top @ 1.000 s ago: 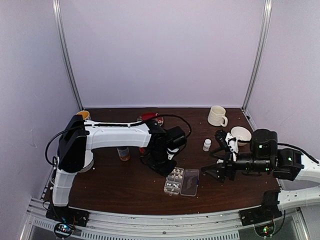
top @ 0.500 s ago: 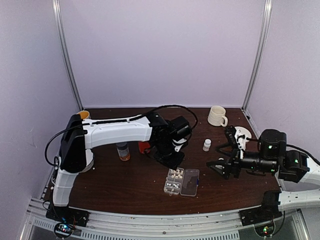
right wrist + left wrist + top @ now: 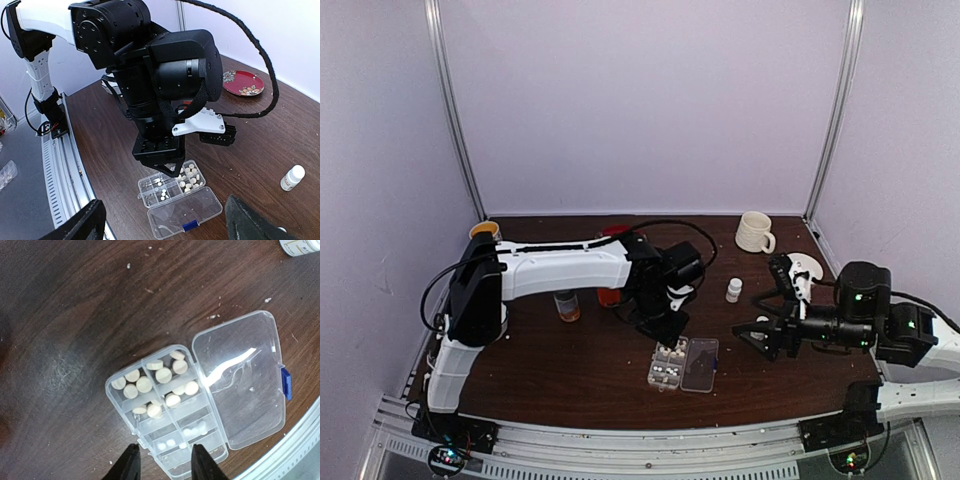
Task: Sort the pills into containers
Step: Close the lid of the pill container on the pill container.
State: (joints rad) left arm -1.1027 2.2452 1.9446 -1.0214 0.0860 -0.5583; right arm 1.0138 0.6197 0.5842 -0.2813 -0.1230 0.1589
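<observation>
Organiser (image 3: 192, 412) edge — partly hidden behind left gripper (image 3: 164, 461).

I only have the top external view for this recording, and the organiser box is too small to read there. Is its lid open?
Observer: Yes. The lid lies flat beside the organiser box, with its blue latch on the outer edge.
Operator: Any pills inside?
Observer: Cream round pills sit in the compartments at one end. Smaller white pills sit in those at the other end.
Operator: Are the left fingers holding one?
Observer: No. The left fingers are apart with nothing between them, over the white-pill end.
</observation>
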